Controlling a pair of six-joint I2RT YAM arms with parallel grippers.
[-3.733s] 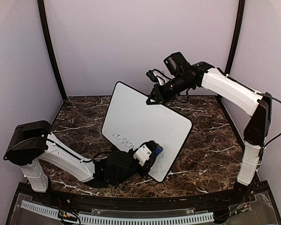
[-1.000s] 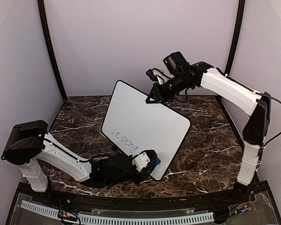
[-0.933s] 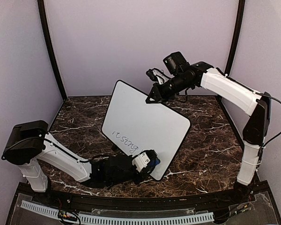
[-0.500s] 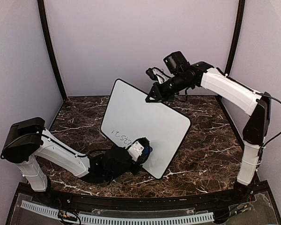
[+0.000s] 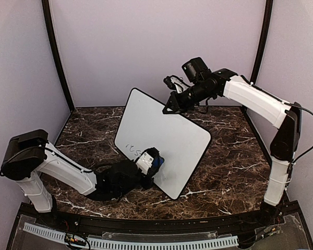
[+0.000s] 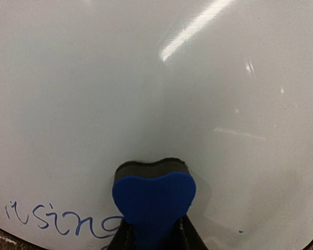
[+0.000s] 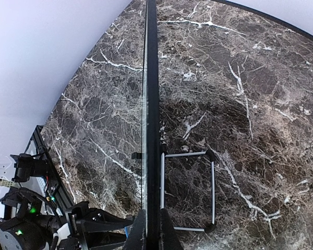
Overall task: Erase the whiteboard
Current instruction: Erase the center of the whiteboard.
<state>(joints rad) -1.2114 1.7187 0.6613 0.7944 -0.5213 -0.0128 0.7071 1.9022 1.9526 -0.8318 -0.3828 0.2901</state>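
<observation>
- The whiteboard (image 5: 161, 140) is a large white rectangle with rounded corners and a thin black edge. It stands tilted at the middle of the marble table (image 5: 229, 161).
- Its glossy face (image 6: 146, 78) is mostly clean and catches streaks of light. Blue handwriting (image 6: 57, 221) reading roughly "rising" sits near the lower left corner, in the left wrist view.
- The long axis runs from the far left to the near right in the overhead view. The written face is turned toward the near left, where the left arm reaches in.
- The right gripper (image 5: 169, 108) is pressed together on the board's raised far edge. Its wrist view looks straight down the black rim (image 7: 152, 104) between the closed fingers.
- The left gripper (image 6: 154, 237) pinches a blue eraser (image 6: 154, 200). The eraser's dark felt face lies flat against the board, covering the tail end of the writing.
- A white wire frame (image 7: 188, 190) with black corners lies on the marble just behind the board. Whether it touches the board cannot be told.
- Pale purple walls (image 5: 156, 47) close in the table on three sides.
</observation>
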